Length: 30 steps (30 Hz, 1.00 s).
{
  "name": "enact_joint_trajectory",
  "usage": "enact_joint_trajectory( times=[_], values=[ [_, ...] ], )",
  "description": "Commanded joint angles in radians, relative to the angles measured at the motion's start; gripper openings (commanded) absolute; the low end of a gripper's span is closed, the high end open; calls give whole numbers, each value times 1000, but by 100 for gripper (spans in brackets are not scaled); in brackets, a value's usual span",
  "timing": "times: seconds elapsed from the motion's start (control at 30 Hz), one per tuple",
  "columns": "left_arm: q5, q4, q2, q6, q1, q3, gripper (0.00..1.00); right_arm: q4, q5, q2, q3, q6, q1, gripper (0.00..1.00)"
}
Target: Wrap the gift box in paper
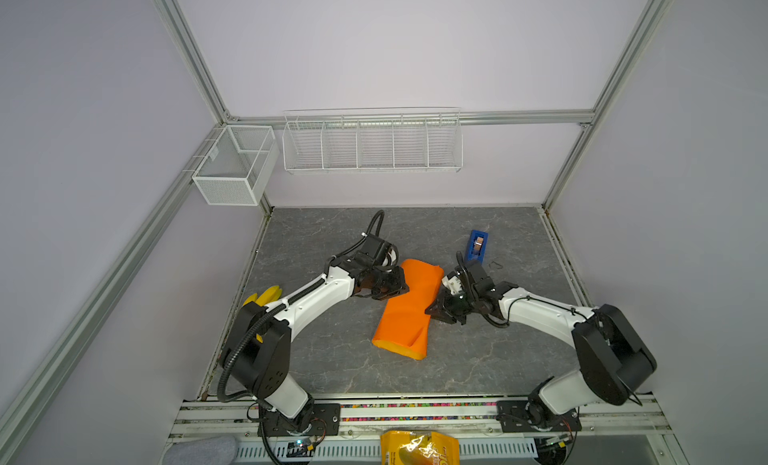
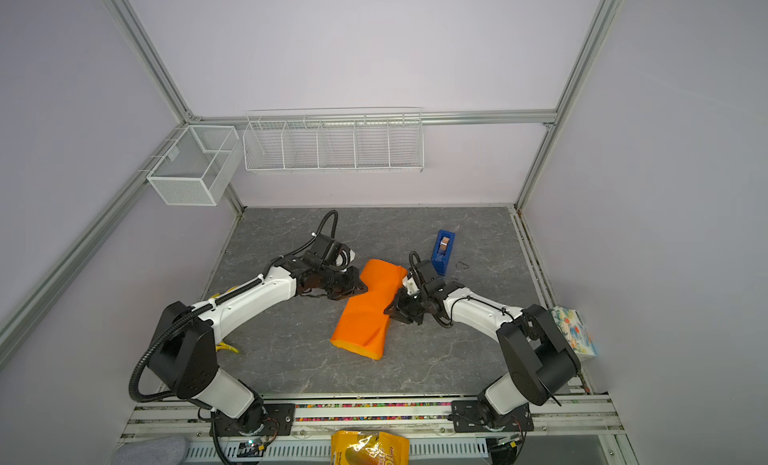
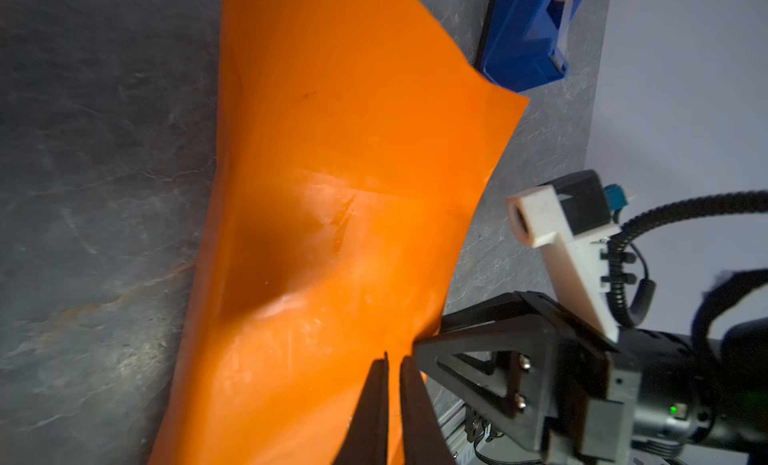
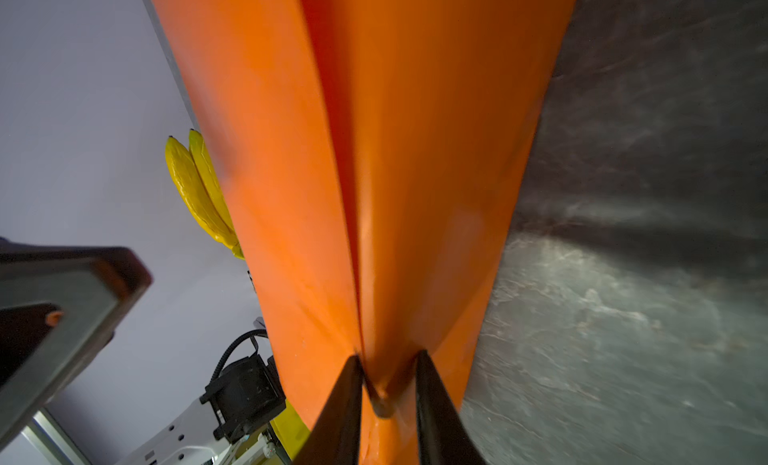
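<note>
The orange paper (image 1: 409, 305) (image 2: 370, 305) lies mid-table, folded over into a long hump and pinched to a waist in the middle. The gift box is hidden. My left gripper (image 1: 402, 288) (image 2: 360, 287) is at the paper's left edge. In the left wrist view, that gripper (image 3: 392, 359) is shut on a thin layer of paper (image 3: 332, 193). My right gripper (image 1: 431, 312) (image 2: 389, 312) is at the opposite edge. In the right wrist view, that gripper (image 4: 388, 359) is closing on a bunched fold of paper (image 4: 395, 193).
A blue tape dispenser (image 1: 477, 245) (image 2: 443, 251) (image 3: 523, 39) stands behind the right gripper. Yellow bananas (image 1: 266, 296) (image 4: 199, 193) lie at the left table edge. A yellow snack bag (image 1: 419, 448) sits below the front rail. White wire baskets (image 1: 372, 143) hang on the back wall.
</note>
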Motion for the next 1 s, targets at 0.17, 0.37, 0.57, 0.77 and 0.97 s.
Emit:
enact_joint_trajectory(
  times=[0.17, 0.37, 0.57, 0.77, 0.97],
  values=[
    [-55, -96, -6, 83, 4, -20, 8, 47, 388, 43, 1, 453, 170, 23],
    [-71, -64, 32, 97, 19, -37, 6, 67, 486, 86, 25, 579, 228, 22],
    [5, 50, 78, 66, 28, -51, 4, 73, 485, 118, 51, 578, 240, 21],
    [-56, 33, 107, 61, 29, -63, 2, 75, 480, 126, 57, 572, 245, 21],
    [-82, 43, 150, 64, 31, -93, 1, 62, 477, 114, 50, 557, 245, 21]
  ],
)
